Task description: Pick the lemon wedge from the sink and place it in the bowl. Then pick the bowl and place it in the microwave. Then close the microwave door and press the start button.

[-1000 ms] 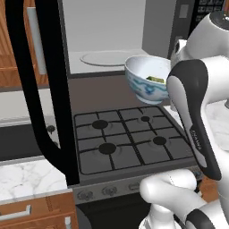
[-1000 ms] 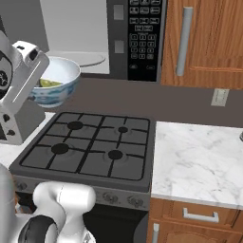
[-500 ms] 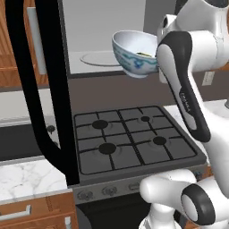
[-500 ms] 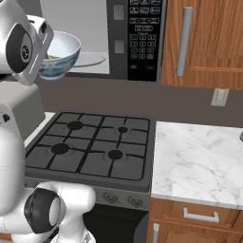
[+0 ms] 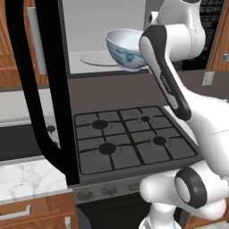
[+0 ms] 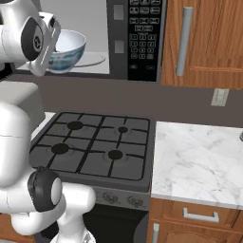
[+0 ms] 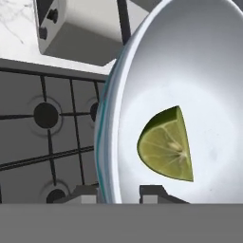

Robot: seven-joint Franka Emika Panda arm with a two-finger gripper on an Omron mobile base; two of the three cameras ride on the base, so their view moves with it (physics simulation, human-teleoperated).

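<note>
With bowl (image 5: 126, 48) risen from stove height to microwave (image 6: 137, 38) opening, gripper (image 7: 118, 193) clamped on rim; lemon wedge (image 7: 167, 145) inside, insertion next.

We see a marble worktop (image 6: 199, 156) at the right edge of a black four-burner stove (image 6: 95, 147); another marble stretch flanks its left edge.

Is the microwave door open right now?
Open. The microwave door stands swung out at the left, and the light grey inside with its glass plate shows behind the raised bowl.
</note>
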